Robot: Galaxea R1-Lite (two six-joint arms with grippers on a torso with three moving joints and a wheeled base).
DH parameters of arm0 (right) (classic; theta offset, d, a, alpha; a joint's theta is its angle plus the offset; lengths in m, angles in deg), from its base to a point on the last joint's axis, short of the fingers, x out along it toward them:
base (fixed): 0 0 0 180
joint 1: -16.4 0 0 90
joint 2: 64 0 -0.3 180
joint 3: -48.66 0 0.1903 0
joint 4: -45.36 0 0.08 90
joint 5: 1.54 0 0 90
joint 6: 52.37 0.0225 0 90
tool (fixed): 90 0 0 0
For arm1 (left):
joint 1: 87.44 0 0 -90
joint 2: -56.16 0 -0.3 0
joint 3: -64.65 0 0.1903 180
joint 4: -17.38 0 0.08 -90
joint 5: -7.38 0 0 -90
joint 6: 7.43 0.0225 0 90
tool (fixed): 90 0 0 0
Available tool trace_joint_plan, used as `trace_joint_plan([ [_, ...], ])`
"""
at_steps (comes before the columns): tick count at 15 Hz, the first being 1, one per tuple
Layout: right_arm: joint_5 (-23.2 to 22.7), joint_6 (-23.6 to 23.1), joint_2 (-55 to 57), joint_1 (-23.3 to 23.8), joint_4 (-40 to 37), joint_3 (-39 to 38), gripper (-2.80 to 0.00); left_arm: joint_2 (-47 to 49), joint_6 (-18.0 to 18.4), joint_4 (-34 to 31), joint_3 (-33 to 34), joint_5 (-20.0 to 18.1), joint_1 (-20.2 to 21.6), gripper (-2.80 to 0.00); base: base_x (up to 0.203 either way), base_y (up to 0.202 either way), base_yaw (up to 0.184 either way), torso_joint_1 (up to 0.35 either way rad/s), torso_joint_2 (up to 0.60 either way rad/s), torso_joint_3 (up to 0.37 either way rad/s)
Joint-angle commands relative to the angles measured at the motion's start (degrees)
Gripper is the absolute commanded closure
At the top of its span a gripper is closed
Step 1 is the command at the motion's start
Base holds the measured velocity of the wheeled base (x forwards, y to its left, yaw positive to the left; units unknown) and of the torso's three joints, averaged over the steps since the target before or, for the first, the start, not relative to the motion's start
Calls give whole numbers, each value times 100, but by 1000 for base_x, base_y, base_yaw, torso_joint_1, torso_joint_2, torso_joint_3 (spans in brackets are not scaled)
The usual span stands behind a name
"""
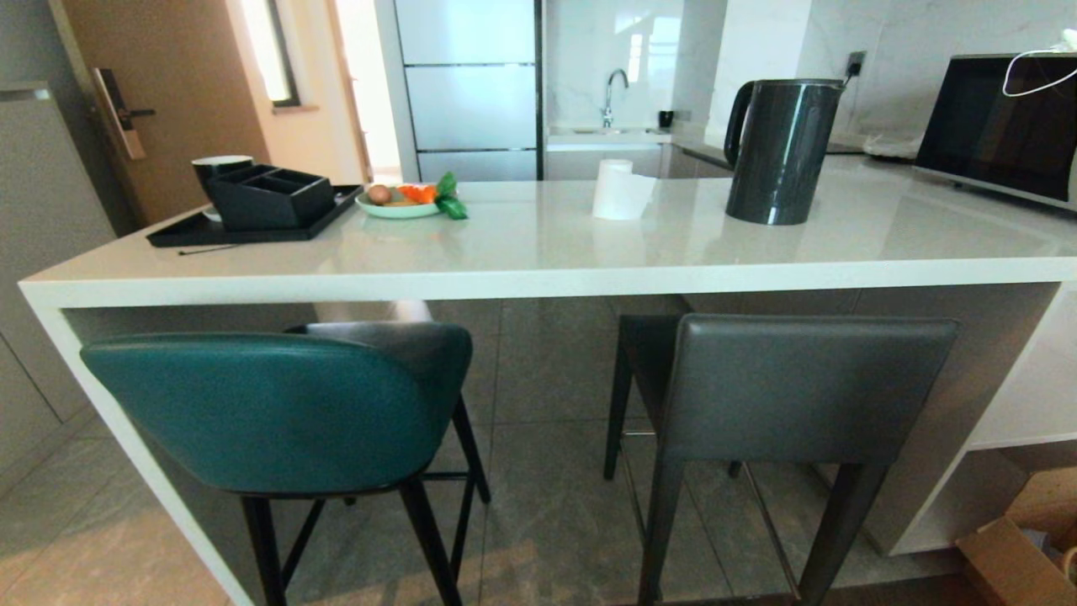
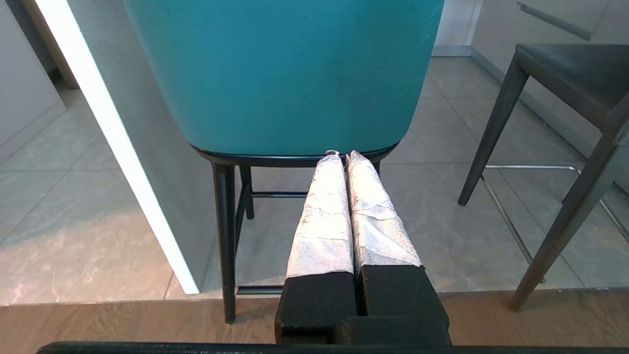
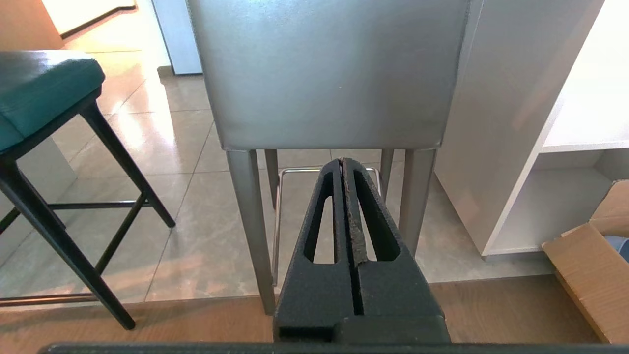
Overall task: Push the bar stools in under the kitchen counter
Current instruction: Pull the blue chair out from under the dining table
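The left gripper (image 2: 342, 156), its foil-wrapped fingers pressed together on nothing, points at the lower edge of the teal stool (image 2: 290, 73) in the left wrist view, its tips close to the seat rim; whether they touch it I cannot tell. In the right wrist view the right gripper (image 3: 342, 162) is likewise closed and empty, aimed at the dark grey stool (image 3: 329, 73) just below its backrest, apparently still short of it. Neither arm appears in the head view. There, going left to right, the teal stool (image 1: 278, 412) stands at lower left beside the white end leg, its back well out from the front edge of the kitchen counter (image 1: 538, 278); the grey stool (image 1: 799, 387) stands at lower right with its backrest also forward of that edge, only the seat front reaching beneath the slab. On top sit a black tray (image 1: 244, 229), a plate of food (image 1: 404, 202), a paper roll (image 1: 621, 190) and a dark kettle (image 1: 778, 151). By my reading the task is at its start: both stools remain to be pushed in, and each gripper is lined up behind its own stool.
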Motion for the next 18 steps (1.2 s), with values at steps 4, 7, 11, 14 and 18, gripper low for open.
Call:
trace_joint_plan([
  [4,1,3,9,-2,4,-26,0,0,1,0,18,-2,0,0,0,0,0,0,0,0],
  [7,1,-6,9,-2,4,-26,0,0,1,0,18,-2,0,0,0,0,0,0,0,0],
  [11,1,-6,9,-2,5,-26,0,9,-114,26,18,112,9,0,0,0,0,0,0,0],
  [14,1,38,9,-2,4,-26,0,7,-114,26,18,112,7,0,0,0,0,0,0,0],
  [18,1,38,9,-2,4,-26,0,0,-114,26,18,114,-9,0,0,0,0,0,0,0],
])
